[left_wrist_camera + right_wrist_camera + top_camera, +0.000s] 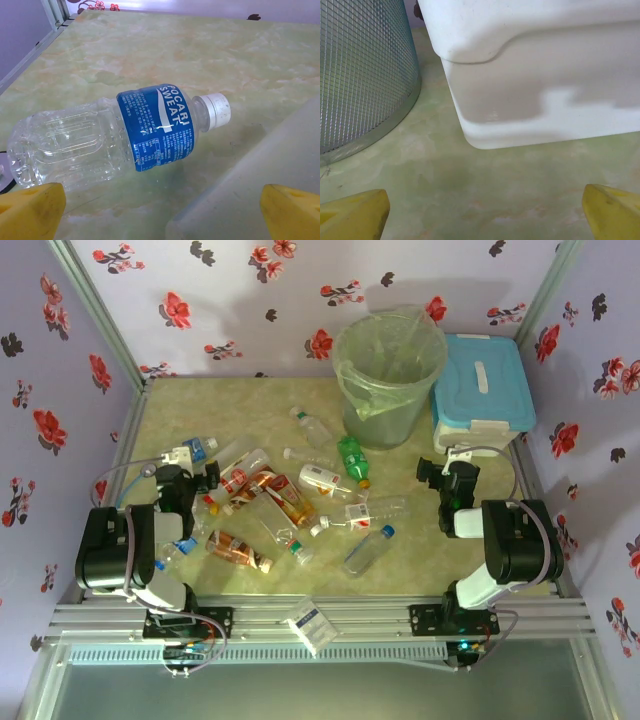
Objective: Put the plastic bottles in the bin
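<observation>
Overhead: the plastic bottles (290,498) lie scattered on their sides across the middle and left of the marbled green desk (200,405), several touching or overlapping. All the ones I can see are on the desk surface.

- Green bottle (352,458) with yellow cap: far side of the cluster, near the foot of the bin.
- Clear bottle with blue cap (368,550): near right edge of the cluster.
- Orange-labelled bottle (238,552): near left.
- Blue-labelled bottle (193,451): far left, just beyond the left hand.

The bin (385,405) stands upright at the far right-centre of the desk (pale green liner folded over the rim). The blue-lidded cooler box (482,390) sits just to its right.

Left hand (200,472): fingers spread wide, gripping nothing. In its wrist view the left hand (161,214) looks onto the blue-labelled bottle (150,130), which lies flat with its white cap to the right. A blurred pale shape (260,170) sits close at lower right; cannot tell what it is.

Right hand (440,472): fingers likewise wide apart, empty, on the right side of the desk, near the cooler box. Its wrist view shows the right hand (482,216) facing bare desk, with the bin wall (365,75) on the left and the cooler box (545,75) on the right.

A small white-and-blue carton (310,623) lies on the near rail.
</observation>
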